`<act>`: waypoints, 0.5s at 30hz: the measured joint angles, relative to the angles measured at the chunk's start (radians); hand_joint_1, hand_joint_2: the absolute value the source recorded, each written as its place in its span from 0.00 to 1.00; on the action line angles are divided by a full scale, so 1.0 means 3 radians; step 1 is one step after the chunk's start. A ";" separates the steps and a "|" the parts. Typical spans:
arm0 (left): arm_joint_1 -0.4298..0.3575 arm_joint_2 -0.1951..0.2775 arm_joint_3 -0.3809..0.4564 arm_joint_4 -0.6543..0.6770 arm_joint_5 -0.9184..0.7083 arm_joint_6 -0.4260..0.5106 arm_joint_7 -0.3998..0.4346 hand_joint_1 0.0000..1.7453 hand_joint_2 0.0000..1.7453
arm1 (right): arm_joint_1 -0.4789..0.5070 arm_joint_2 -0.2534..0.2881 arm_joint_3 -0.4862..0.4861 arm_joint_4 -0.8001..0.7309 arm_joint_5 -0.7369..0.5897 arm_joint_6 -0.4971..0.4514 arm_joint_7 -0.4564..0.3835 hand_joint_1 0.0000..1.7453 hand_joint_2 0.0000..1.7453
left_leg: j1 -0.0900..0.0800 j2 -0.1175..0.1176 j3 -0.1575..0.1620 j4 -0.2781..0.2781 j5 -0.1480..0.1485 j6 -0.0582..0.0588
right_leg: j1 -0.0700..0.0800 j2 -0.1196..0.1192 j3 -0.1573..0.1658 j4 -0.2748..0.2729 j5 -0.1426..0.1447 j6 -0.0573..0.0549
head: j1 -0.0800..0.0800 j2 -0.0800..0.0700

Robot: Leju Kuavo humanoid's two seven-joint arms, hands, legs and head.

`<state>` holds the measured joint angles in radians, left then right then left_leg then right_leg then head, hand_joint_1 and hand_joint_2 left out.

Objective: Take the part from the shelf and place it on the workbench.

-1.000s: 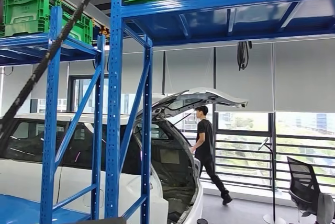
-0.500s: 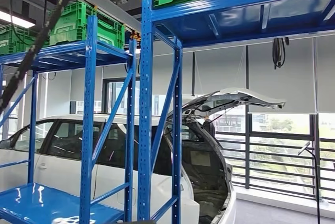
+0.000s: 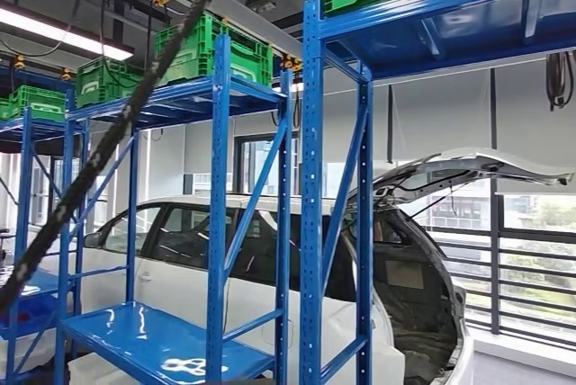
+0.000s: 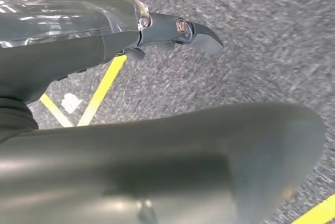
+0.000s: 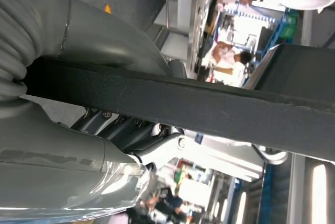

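Blue shelving (image 3: 217,223) stands before a white car (image 3: 203,259). Right hand (image 5: 118,145) grips a long black part (image 5: 189,103); left hand (image 4: 174,30) hangs, grip unclear. Carry it level, avoiding uprights, until the worktop appears.

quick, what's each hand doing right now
Left hand: over the grey floor; grip cannot be told.
Right hand: grips a black flat part.

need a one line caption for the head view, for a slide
Blue shelving racks topped with green crates stand before a white car with its tailgate raised.
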<state>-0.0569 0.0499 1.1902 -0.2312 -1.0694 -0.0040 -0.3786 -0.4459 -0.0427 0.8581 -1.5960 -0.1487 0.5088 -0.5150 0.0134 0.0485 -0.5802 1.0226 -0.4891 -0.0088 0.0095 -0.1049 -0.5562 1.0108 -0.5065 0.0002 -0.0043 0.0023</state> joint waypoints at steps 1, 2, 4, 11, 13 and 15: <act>0.0010 -0.0001 0.0000 0.0000 -0.0003 0.0000 -0.0001 0.00 1.00 | 0.0001 0.0000 -0.0004 -0.0001 0.0000 0.0001 -0.0002 1.00 1.00 | 0.0002 -0.0026 -0.0006 -0.0001 0.0008 0.0020 | -0.0005 -0.0006 0.0001 0.0005 -0.0010 0.0015 | 0.0000 0.0000; 0.0018 -0.0002 0.0000 0.0000 -0.0005 0.0001 -0.0001 0.00 1.00 | 0.0003 0.0000 -0.0011 -0.0003 -0.0001 0.0002 -0.0004 1.00 1.00 | 0.0005 -0.0051 -0.0012 -0.0003 0.0017 0.0041 | -0.0014 0.0040 -0.0009 0.0038 -0.0047 0.0032 | 0.0000 0.0000; 0.0009 -0.0002 0.0000 0.0000 -0.0016 0.0001 -0.0007 0.00 1.00 | 0.0013 -0.0004 -0.0035 -0.0009 0.0001 0.0004 -0.0014 1.00 1.00 | 0.0016 -0.0106 -0.0026 -0.0007 0.0037 0.0077 | -0.0030 0.0199 -0.0111 0.0292 -0.0229 0.0062 | 0.0000 0.0000; -0.0009 -0.0024 0.0000 0.0000 -0.0048 -0.0027 -0.0050 0.00 1.00 | 0.0075 -0.0015 -0.0078 -0.0011 0.0013 0.0010 -0.0033 1.00 1.00 | -0.0024 -0.0369 -0.0049 -0.0004 0.0068 0.0112 | -0.0020 0.0461 -0.0129 0.0388 -0.0133 -0.0024 | 0.0001 0.0000; -0.0021 -0.0043 0.0000 0.0000 -0.0047 -0.0031 -0.0057 0.00 1.00 | 0.0073 -0.0013 -0.0092 -0.0007 0.0017 0.0010 -0.0034 1.00 1.00 | -0.0014 -0.0441 -0.0063 -0.0003 0.0083 0.0095 | -0.0010 0.0592 0.0007 0.0080 -0.0003 -0.0076 | 0.0002 0.0000; -0.0020 -0.0049 0.0000 0.0000 -0.0047 -0.0035 -0.0061 0.00 1.00 | 0.0071 -0.0008 -0.0106 0.0000 0.0019 0.0010 -0.0035 1.00 1.00 | 0.0007 -0.0511 -0.0089 -0.0008 0.0106 0.0058 | -0.0001 0.0584 0.0027 0.0016 0.0009 -0.0087 | 0.0001 0.0000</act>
<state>-0.0630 0.0352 1.1903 -0.2312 -1.0834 -0.0144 -0.3969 -0.4245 -0.0451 0.8263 -1.5960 -0.1429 0.5119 -0.5255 0.0153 -0.1047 -0.6070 1.0200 -0.4574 0.0087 0.0090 0.0704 -0.5480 1.0155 -0.5039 -0.0260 -0.0039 0.0024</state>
